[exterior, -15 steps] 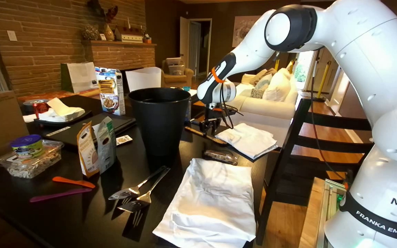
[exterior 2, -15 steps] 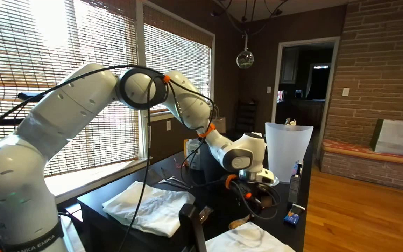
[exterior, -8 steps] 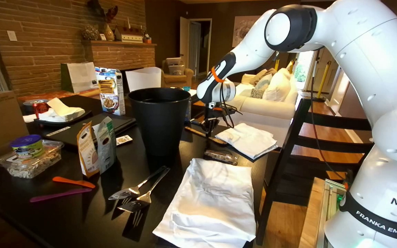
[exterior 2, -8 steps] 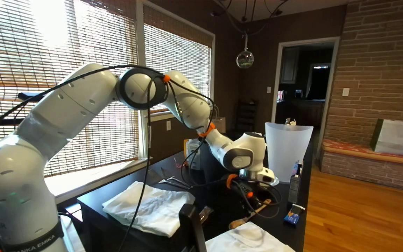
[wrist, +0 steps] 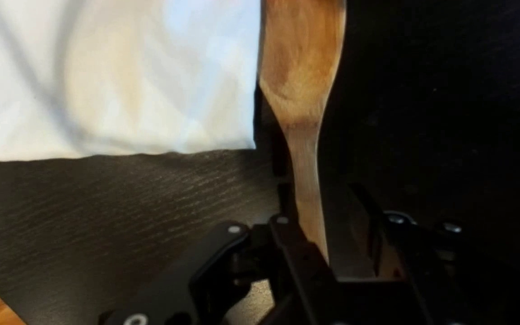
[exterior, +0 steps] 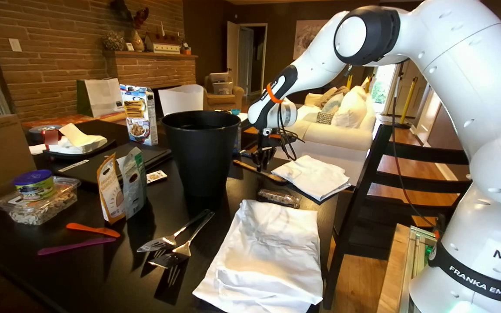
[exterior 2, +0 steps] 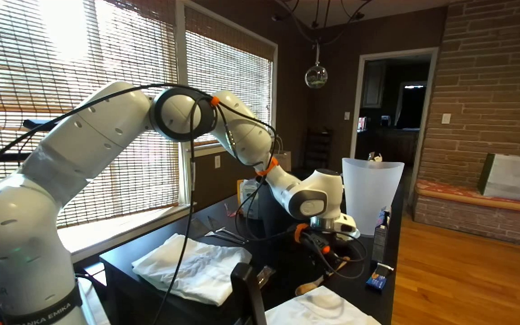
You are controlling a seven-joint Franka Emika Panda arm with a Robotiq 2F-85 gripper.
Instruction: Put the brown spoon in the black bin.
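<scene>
Currently, brown wooden spoon [wrist: 303, 67]: lying flat on the dark wood-grained counter [wrist: 106, 203], outside the tall round black plastic bin [exterior: 201, 156] and apart from it; in the wrist view, directed with the bowl to the top edge and with the handle to the black two-fingered tool [wrist: 323, 198].
Tool: released, with the fingers [wrist: 287, 201] parted on both sides of the spoon's handle; pointing downward, low over the counter; closer to the handle by the finger at the left of the wrist view; whether touching it, cannot tell.
Bin: standing upright with the wide rim up; in an exterior view, partly hidden behind the white jointed robot arm [exterior 2: 176, 113].
Smaller folded white cloth [exterior: 313, 176]: lying just beside the spoon's bowl; whether in contact, cannot tell.
Larger folded white cloth [exterior: 268, 256]: lying nearer to the arm's base.
Small clear-wrapped package [exterior: 278, 198]: lying between the two cloths.
Pair of silvery metal utensils [exterior: 183, 251]: lying close together near the bin, with the handles toward it.
Orange flat utensil [exterior: 93, 229] and purple flat utensil [exterior: 76, 246]: lying near each other.
Orange-and-white pouch [exterior: 111, 191] and grey-green pouch [exterior: 133, 182]: standing upright side by side.
Clear plastic food tub [exterior: 37, 214]: carrying on top a round container with violet-blue lid [exterior: 34, 184].
</scene>
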